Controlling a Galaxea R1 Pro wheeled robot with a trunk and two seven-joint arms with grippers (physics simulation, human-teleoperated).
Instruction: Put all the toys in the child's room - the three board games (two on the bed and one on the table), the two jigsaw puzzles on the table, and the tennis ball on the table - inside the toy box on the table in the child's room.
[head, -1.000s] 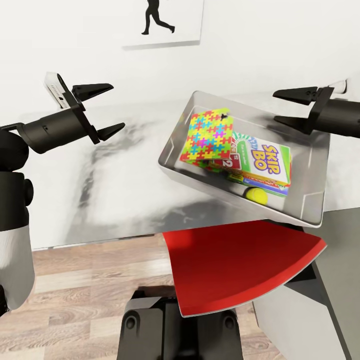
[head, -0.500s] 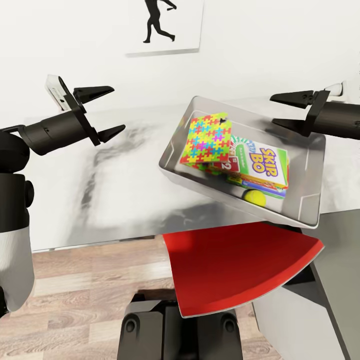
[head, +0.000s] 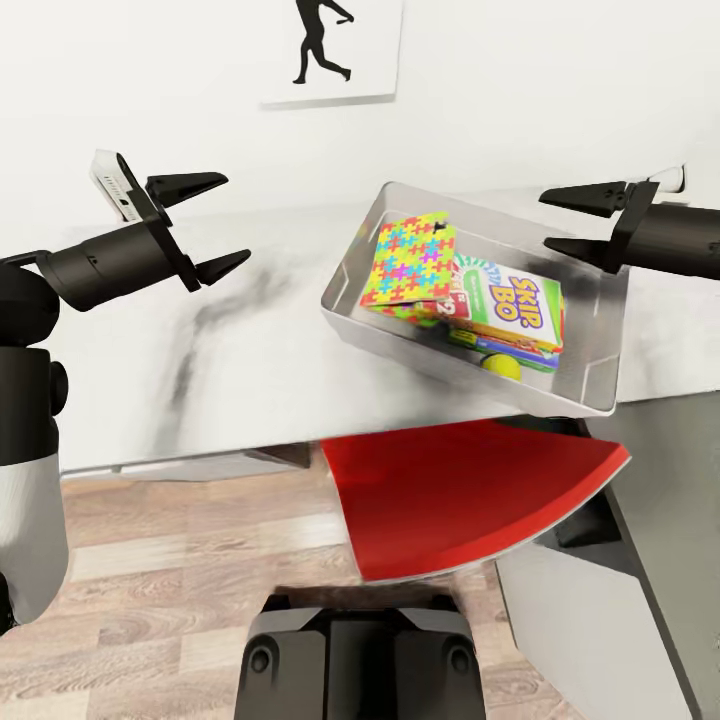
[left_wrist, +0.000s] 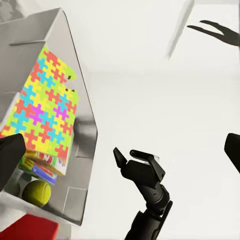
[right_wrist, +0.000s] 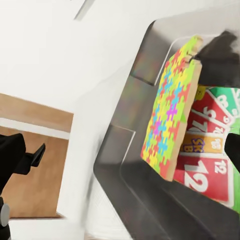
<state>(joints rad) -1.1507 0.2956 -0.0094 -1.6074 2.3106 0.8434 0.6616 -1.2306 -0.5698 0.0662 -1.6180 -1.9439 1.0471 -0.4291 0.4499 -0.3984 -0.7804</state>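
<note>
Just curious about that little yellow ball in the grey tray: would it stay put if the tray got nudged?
Probably not. The tennis ball is round and lies loose, so it would likely roll. The toy box walls and the stacked game boxes beside it should keep it inside.

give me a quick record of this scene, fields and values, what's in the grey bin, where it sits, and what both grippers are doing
container: shallow light grey toy box, on the pale mottled table, near its front edge
on top: multicoloured jigsaw puzzle box, lying tilted on the stack
beside it: green and white Skip-Bo game box, more boxes underneath
loose item: yellow tennis ball by the box's near wall
left gripper: open, empty, above the table left of the box
right gripper: open, empty, over the box's far right part
below the table edge: red curved chair seat
</note>
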